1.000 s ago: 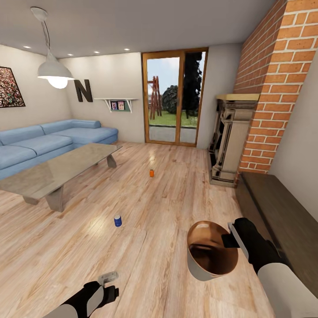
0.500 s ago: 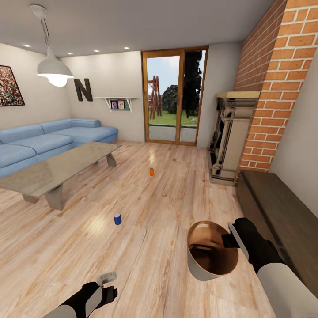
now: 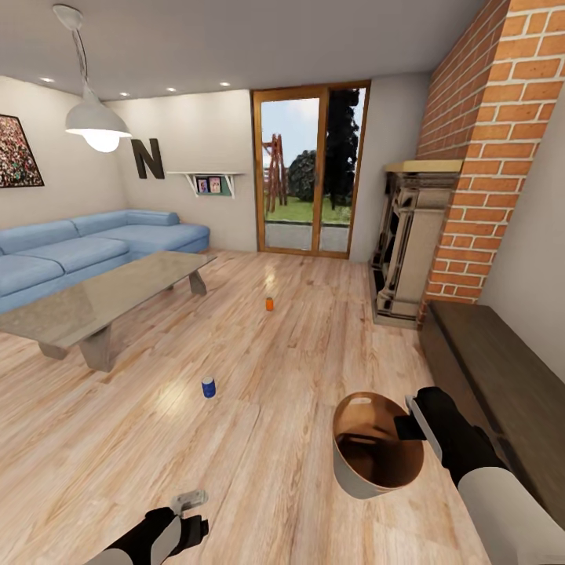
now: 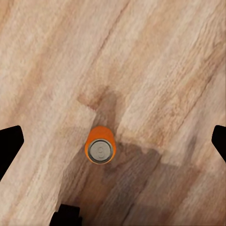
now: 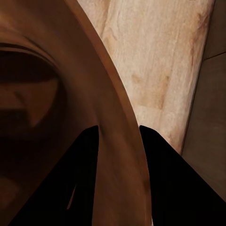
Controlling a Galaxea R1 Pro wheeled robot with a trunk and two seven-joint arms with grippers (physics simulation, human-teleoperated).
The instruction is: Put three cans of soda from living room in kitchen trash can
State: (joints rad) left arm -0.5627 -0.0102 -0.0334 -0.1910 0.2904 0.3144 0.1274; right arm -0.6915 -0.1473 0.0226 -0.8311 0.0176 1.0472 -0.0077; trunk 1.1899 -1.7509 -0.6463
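Note:
A blue soda can (image 3: 209, 387) stands on the plank floor, with an orange can (image 3: 269, 304) farther off toward the glass doors. Another orange-red can (image 4: 99, 146) with a silvery top stands on the floor straight below my left gripper (image 4: 114, 141), which is open with its fingers (image 4: 9, 146) wide apart and clear of the can. That left gripper (image 3: 191, 502) hangs low near me. My right gripper (image 3: 408, 428) is shut on the rim of the trash can (image 3: 369, 459), grey outside and brown inside, held above the floor. Its fingers (image 5: 87, 165) pinch the trash can wall (image 5: 117, 141).
This is the living room. A blue sofa (image 3: 78, 255) and a glass-topped low table (image 3: 102, 294) stand at the left. A brick fireplace (image 3: 412, 243) and a dark low bench (image 3: 502, 384) line the right. Wood-framed glass doors (image 3: 310, 173) are ahead.
My left gripper has sunk a little lower in the head view. The view itself has shifted slightly, so the cans sit a touch higher. The trash can stays in my right gripper.

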